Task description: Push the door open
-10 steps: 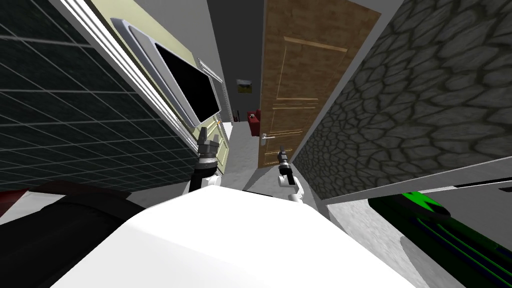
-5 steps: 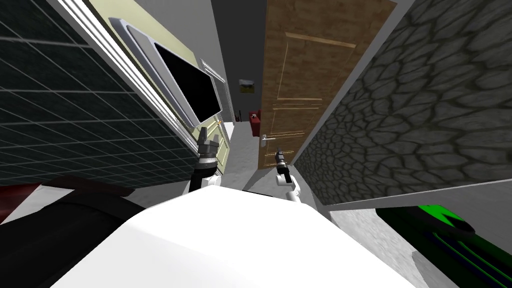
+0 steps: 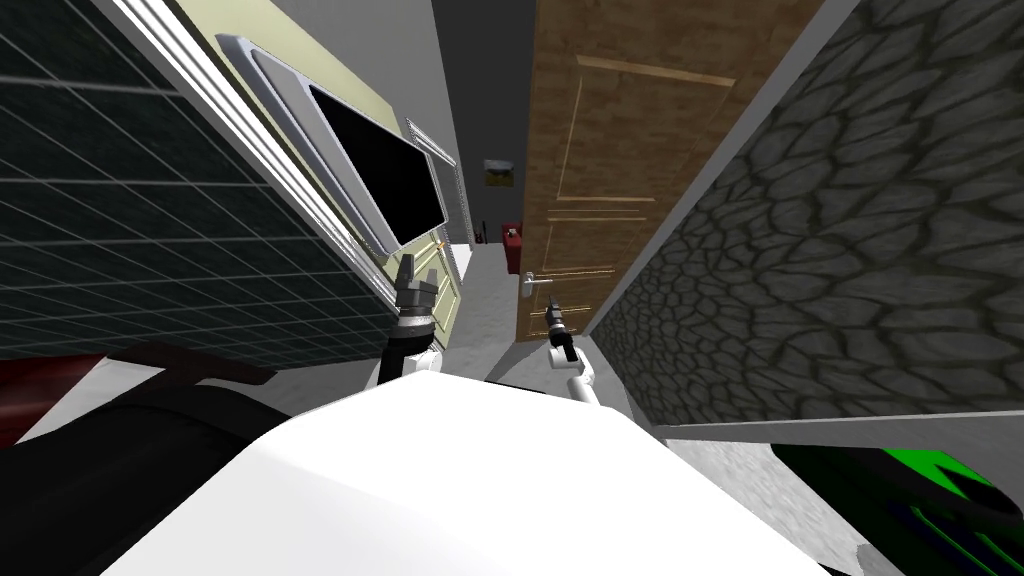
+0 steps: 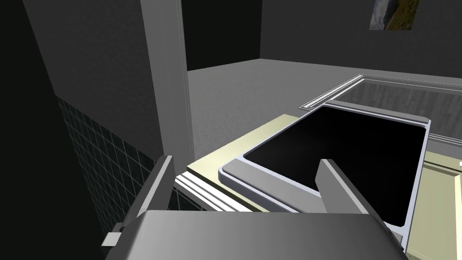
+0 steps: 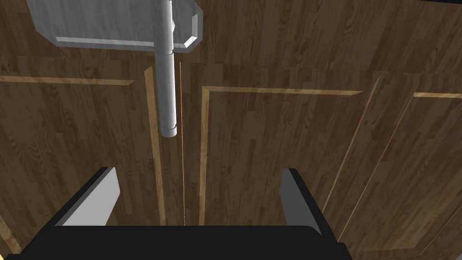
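The right jaws stand spread and empty, the fingers well apart with only wood grain between them. The left jaws are spread too, fingers empty, held up beside the dark framed panel on the pale wall to my left, well away from the job. So the right arm is the nearer one.

The brown panelled door lies straight ahead of the right jaws and square to them, which is what a push needs. I cannot tell whether the fingertips touch the wood or hang just short of it.

Just beyond the tips sits the grey handle. In the head view it runs level across the door from its plate at the free edge toward the hinge side. The jaws are below it, on the free-edge half, which I judge a good place to lean for leverage.

The plate is cut off in the wrist view, and the hinges are hidden against the stone-patterned wall. Past the free edge a passage shows with a small red thing, too small to name. I cannot judge how far the door already stands open.
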Motion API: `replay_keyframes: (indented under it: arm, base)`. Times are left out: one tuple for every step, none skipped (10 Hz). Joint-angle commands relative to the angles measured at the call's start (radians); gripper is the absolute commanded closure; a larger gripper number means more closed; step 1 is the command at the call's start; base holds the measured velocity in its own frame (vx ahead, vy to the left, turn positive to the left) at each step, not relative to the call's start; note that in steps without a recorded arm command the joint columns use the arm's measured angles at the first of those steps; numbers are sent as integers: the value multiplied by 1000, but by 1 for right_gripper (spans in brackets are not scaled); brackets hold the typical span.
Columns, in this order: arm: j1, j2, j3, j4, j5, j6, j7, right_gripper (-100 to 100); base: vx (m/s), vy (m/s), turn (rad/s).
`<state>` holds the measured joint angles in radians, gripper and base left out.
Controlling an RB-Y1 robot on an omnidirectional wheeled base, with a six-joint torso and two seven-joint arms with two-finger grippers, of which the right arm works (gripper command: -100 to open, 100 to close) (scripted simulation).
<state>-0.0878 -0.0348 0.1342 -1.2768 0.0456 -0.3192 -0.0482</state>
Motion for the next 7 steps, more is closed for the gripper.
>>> replay_keyframes:
  arm:
    - [-16,6,5,28,2,7,-6,-100]
    - [-27,9,7,50,2,8,-10,-100]
    - [-46,15,11,85,4,10,-17,-100]
    - [-56,18,12,103,4,11,-20,-100]
    - [-63,21,14,118,5,12,-23,-100]
    - [-77,26,16,143,5,13,-27,-100]
    - [-83,28,18,155,6,14,-30,-100]
  base:
    - [80,-55,65]
    - [86,-57,71]
    - [120,-110,100]
    - [121,-94,73]
    - [84,-55,43]
    - [76,-56,57]
    - [78,-57,49]
